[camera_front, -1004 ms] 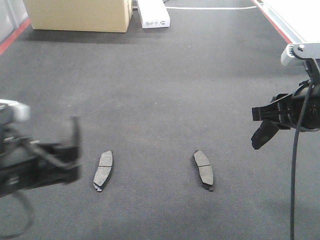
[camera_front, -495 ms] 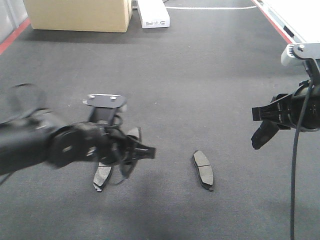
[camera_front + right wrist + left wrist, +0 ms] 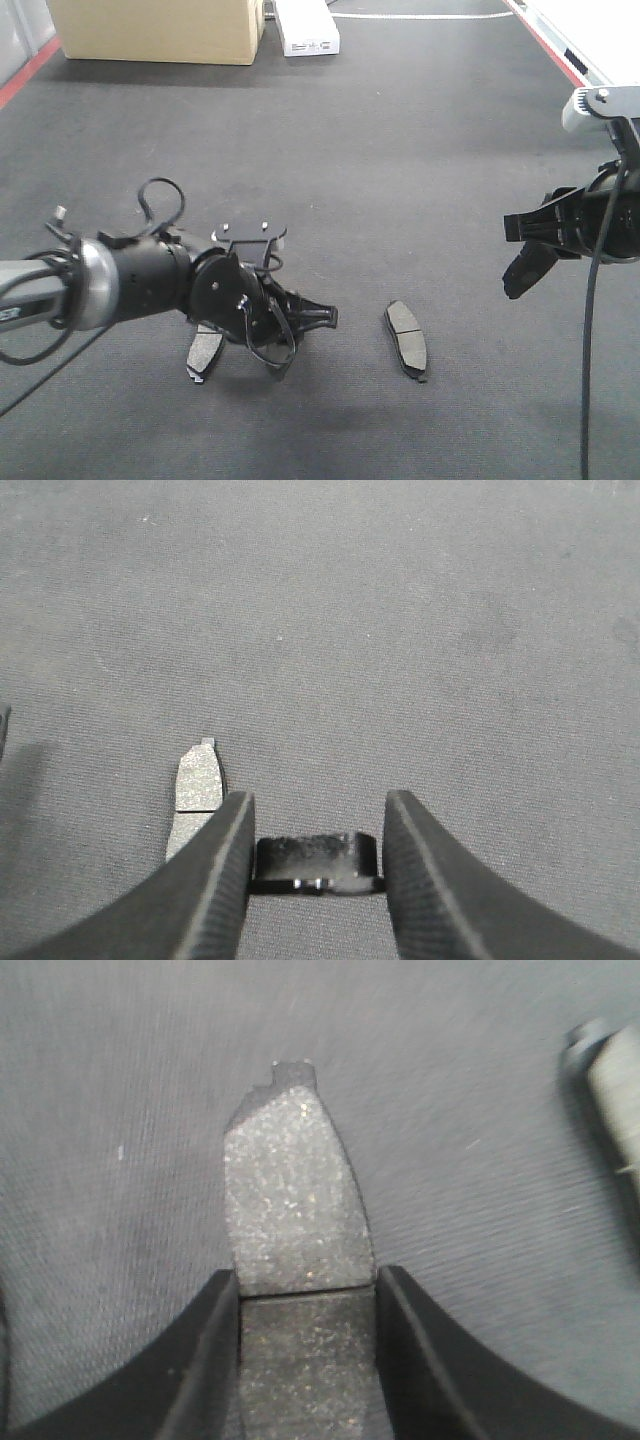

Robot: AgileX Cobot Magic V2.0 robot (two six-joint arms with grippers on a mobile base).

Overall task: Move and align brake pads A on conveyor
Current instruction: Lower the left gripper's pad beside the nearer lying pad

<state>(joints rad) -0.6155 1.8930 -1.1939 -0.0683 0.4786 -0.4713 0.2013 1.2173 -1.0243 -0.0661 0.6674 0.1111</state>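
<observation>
Because stiff, flat and likely dense for their size, best taken across the narrow width close to the centre groove, never by a tip. Gritty faces, so probably little slip between the fingers; chipped edges a risk if dropped.

Left claw [image 3: 310, 343]: narrowed onto the left-held pad [image 3: 295, 1210], fingers [image 3: 205, 1360] tight against both long sides, most of the pad jutting forward low over the conveyor [image 3: 400, 150].

Right claw [image 3: 528, 262]: closed narrow on the right-held pad [image 3: 315, 860], seen edge-on in the wrist view, carried well above the belt at the right side.

Two more on the belt: the near-left pad [image 3: 203, 352], lying flat and partly hidden behind the left arm, and the middle pad [image 3: 407, 340], flat, well apart from it and angled the opposite way. No neat row yet, by the look of it.

At the far end, a cardboard box [image 3: 160, 30] and beside it a small white box [image 3: 308, 30]; contents of neither visible.
</observation>
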